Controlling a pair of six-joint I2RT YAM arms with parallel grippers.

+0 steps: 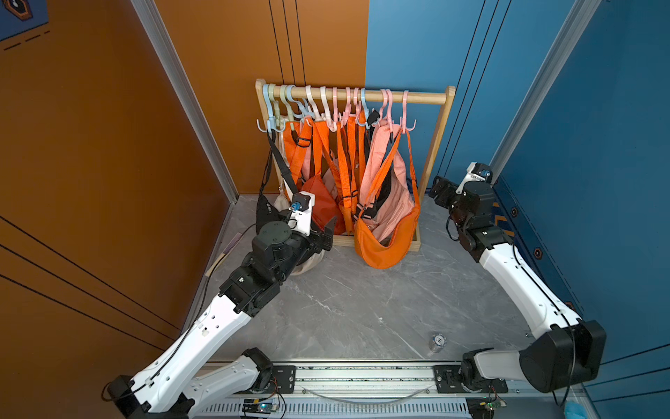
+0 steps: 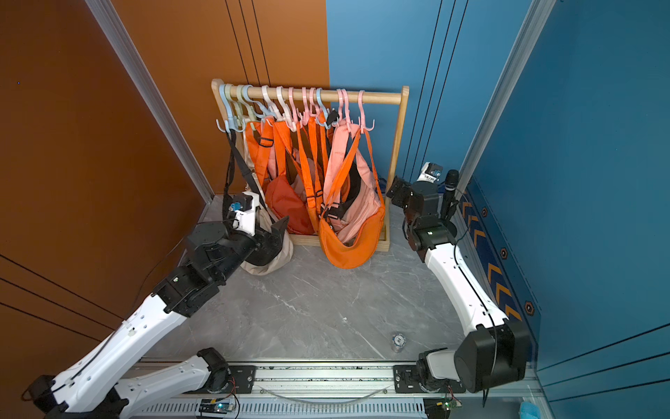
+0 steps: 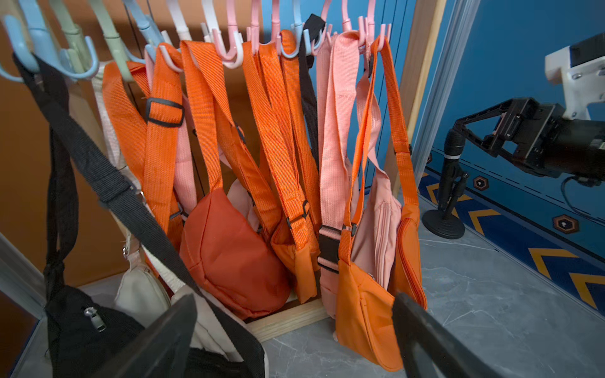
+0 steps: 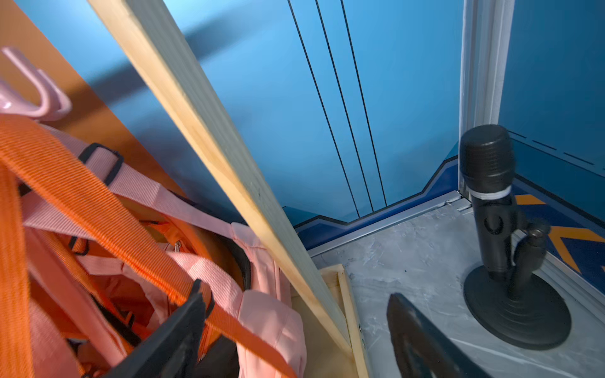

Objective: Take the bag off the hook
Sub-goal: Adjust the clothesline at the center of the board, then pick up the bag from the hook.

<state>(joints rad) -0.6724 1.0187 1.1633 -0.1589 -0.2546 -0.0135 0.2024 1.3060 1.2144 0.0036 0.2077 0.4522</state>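
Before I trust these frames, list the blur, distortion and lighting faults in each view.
Both top views: evenly lit, sharp, but the wide lens bows the wall rail. Left wrist: orange bag crisp, near fingers soft. Right wrist: smeared orange strap and rack post; microphone sharper.

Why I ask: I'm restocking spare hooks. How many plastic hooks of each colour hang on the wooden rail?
Pale blue plastic hooks: 3
Pale green plastic hooks: 2
White plastic hooks: 2
Pink plastic hooks: 6
Total: 13
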